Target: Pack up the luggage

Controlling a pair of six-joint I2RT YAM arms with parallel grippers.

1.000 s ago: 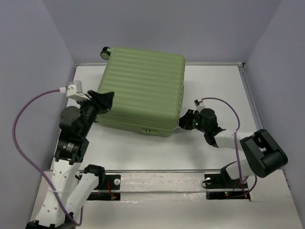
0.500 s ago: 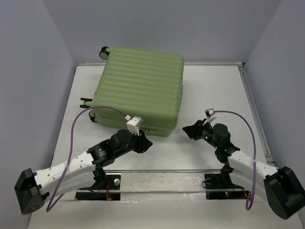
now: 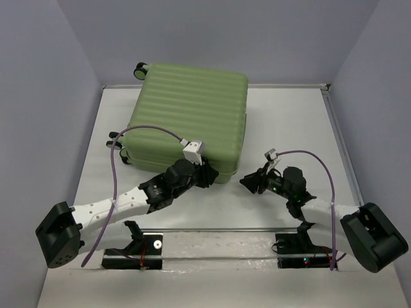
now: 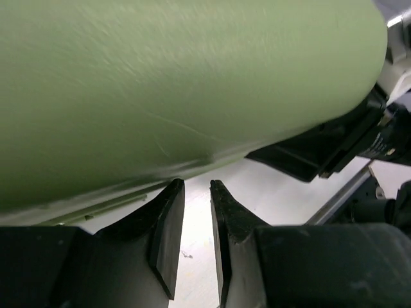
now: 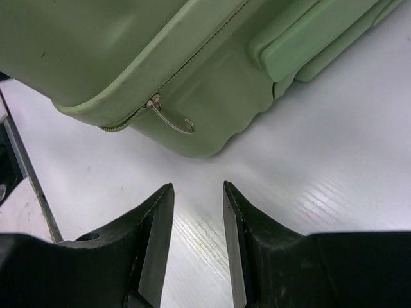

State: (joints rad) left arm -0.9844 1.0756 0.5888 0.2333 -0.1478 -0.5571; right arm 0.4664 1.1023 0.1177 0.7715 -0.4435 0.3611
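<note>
Bracing the shell looks like the left pincer's (image 3: 207, 174) part: barely parted and empty, it sits low at the near edge of the suitcase (image 3: 189, 115). Further right, the right pincer (image 5: 198, 189), a little wider and also empty, should creep up to the wire zipper pull (image 5: 172, 119) and pinch it squarely. Light green and ribbed, the suitcase lies flat and closed toward the back of the bench (image 3: 289, 128).

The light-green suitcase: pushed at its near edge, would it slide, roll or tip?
The light-green ribbed hard-shell suitcase lies flat on the white table, so it would probably slide, not tip. Its small black wheel juts sideways, not underneath, so rolling seems unlikely. The rigid-looking shell probably won't flex.
</note>
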